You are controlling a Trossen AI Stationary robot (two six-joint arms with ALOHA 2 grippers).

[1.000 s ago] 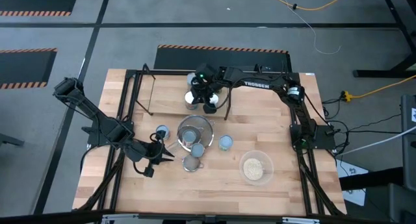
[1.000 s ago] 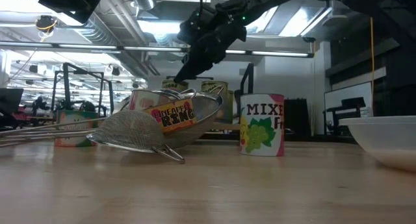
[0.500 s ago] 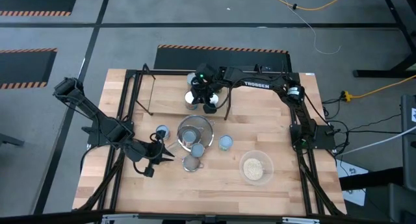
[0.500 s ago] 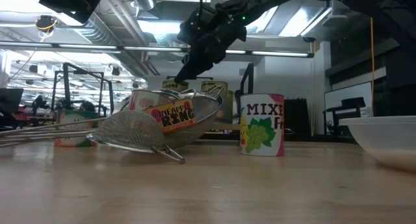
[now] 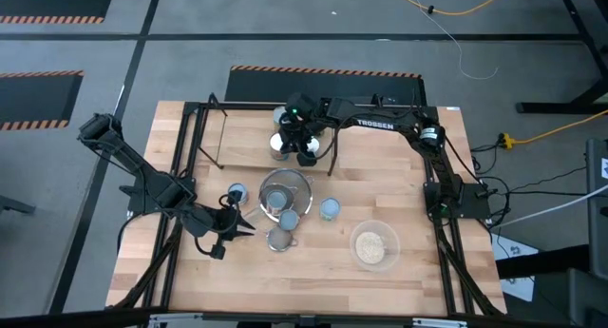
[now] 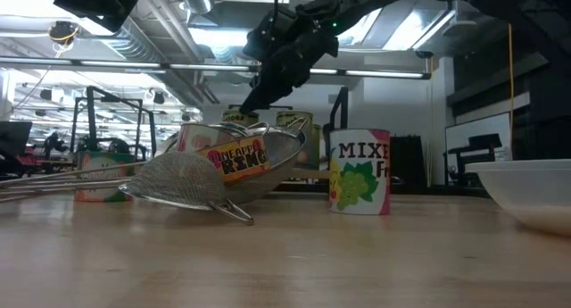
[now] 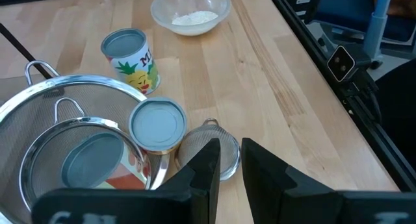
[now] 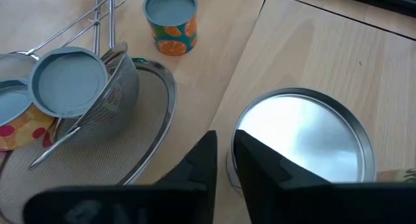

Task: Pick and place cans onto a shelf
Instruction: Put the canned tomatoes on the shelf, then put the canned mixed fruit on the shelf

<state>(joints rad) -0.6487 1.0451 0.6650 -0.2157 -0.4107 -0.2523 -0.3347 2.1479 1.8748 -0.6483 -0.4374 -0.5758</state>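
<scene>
Black-rod shelf [image 5: 214, 128] with pale wooden board, far side: silver-topped cans [image 5: 281, 144] are set there beneath the right gripper [image 5: 302, 149], jaws narrowly parted, nothing gripped. Blue-topped tins [image 5: 330, 209] are left mid-table among mesh strainers [image 5: 285, 190]. Left gripper [image 5: 249, 230], near left: slightly open, empty.

My wooden table [image 5: 399, 166] carries the shelf [image 5: 247, 143], loose cans [image 5: 330, 209], mesh strainers [image 5: 285, 197] and a glass bowl [image 5: 374, 245].

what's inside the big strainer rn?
Inside the large mesh strainer sits a smaller strainer with a blue-topped can in it; a second can stands against it. What lies under them is covered.
</scene>
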